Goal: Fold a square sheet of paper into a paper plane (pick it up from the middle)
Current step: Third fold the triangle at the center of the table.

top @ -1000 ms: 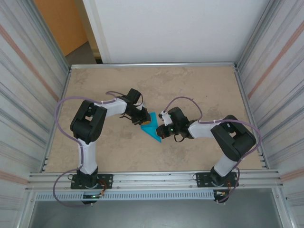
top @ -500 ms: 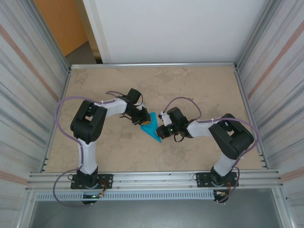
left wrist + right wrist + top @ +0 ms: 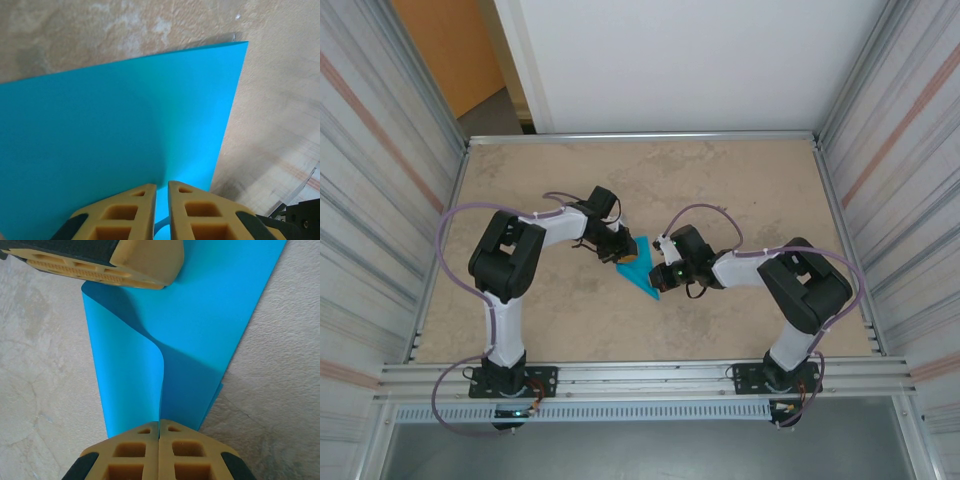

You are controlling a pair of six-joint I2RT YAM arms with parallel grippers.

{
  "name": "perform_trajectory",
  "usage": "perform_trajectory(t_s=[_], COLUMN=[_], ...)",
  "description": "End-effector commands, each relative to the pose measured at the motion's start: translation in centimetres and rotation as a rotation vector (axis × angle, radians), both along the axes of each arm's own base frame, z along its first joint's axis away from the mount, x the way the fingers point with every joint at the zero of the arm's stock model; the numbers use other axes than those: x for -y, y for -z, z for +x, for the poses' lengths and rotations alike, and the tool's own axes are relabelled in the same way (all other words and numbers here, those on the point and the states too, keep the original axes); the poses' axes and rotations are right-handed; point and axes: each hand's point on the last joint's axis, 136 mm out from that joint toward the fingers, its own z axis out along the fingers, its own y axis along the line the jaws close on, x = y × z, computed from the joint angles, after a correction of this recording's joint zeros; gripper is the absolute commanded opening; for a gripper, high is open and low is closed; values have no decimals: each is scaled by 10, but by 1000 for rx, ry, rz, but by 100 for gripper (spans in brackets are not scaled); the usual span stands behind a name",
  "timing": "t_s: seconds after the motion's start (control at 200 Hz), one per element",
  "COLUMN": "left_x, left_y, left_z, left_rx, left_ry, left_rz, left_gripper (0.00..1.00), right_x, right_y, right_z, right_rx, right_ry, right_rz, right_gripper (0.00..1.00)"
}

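Observation:
The teal-blue square sheet of paper (image 3: 642,272) lies mid-table, folded into a narrow wedge that points toward the near right. My left gripper (image 3: 623,250) is at its far left end. In the left wrist view the left gripper (image 3: 161,186) is slightly open over the paper (image 3: 115,115), which shows in the thin slit between the tan fingers. My right gripper (image 3: 663,268) is at the paper's right side. The right gripper (image 3: 159,422) is shut on a raised, curling flap of the paper (image 3: 210,315). A left fingertip (image 3: 100,262) rests on the far edge.
The beige tabletop (image 3: 740,190) is boxed in by corrugated metal walls on the left (image 3: 380,200) and the right (image 3: 900,200). A metal rail (image 3: 640,378) runs along the near edge. Both arms reach inward, and their grippers nearly meet over the paper.
The right arm has edged slightly left, toward the paper. The left arm and the paper have hardly moved.

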Motion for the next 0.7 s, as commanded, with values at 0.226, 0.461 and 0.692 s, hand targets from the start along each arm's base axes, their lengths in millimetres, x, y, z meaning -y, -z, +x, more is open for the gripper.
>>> perform_trajectory(t_s=[0.226,0.461,0.692], left_x=[-7,-6,2], left_y=[27,23,-20], left_z=[-18,-17,2], left_rx=[-74,-66,47], left_ry=[23,23,12], left_rz=[75,70,18], left_gripper=[16,16,17], right_x=[-1,2,7], right_y=[1,8,16], right_z=[7,3,-1], right_rx=[-12,-35,-60], right_ry=[17,16,17], right_rz=[-16,-33,-61], right_gripper=[3,3,3])
